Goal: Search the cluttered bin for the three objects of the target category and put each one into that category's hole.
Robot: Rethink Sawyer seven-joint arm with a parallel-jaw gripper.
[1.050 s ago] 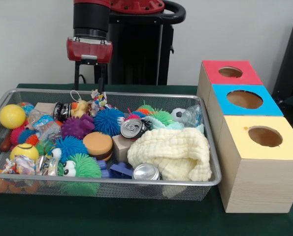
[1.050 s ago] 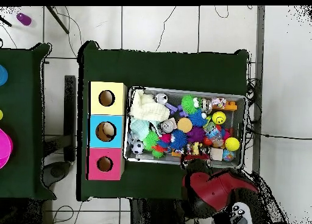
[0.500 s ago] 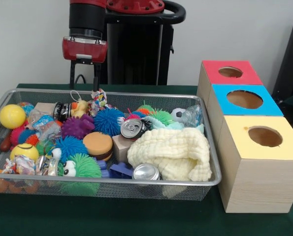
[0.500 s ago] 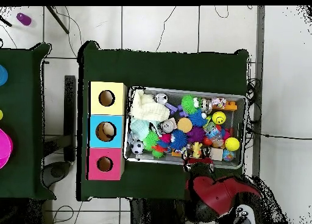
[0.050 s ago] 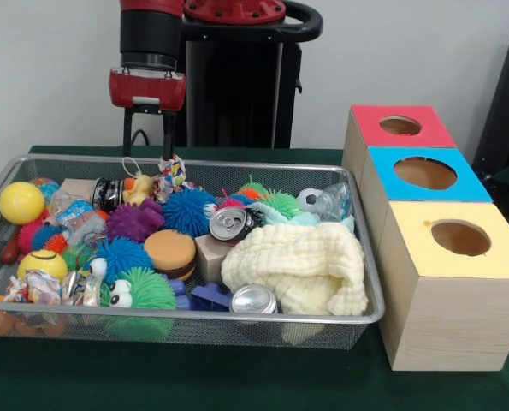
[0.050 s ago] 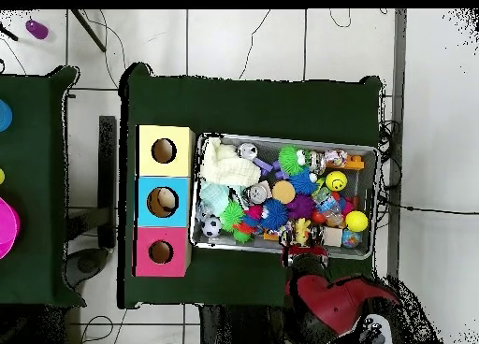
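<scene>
- The red-and-black gripper (image 5: 150,137) hangs above the back rim of the silver wire-mesh bin (image 5: 263,318), behind the bin's back left part; its two dark fingers (image 5: 133,133) point down with a clear gap between them and nothing held.
- Inside the bin, a silver drinks can (image 5: 231,223) lies on its side near the middle, touching the cream knitted cloth (image 5: 298,265).
- A second silver can (image 5: 254,300) lies against the bin's front rim, just beside the cloth.
- A dark can (image 5: 107,193) rests near the bin's back left, next to a purple spiky ball (image 5: 135,220).
- A yellow smooth ball (image 5: 20,202) sits at the bin's left end.
- Beside the bin stand three wooden boxes, topped red (image 5: 398,125), blue (image 5: 423,174) and yellow (image 5: 459,239), each with a round hole.
</scene>
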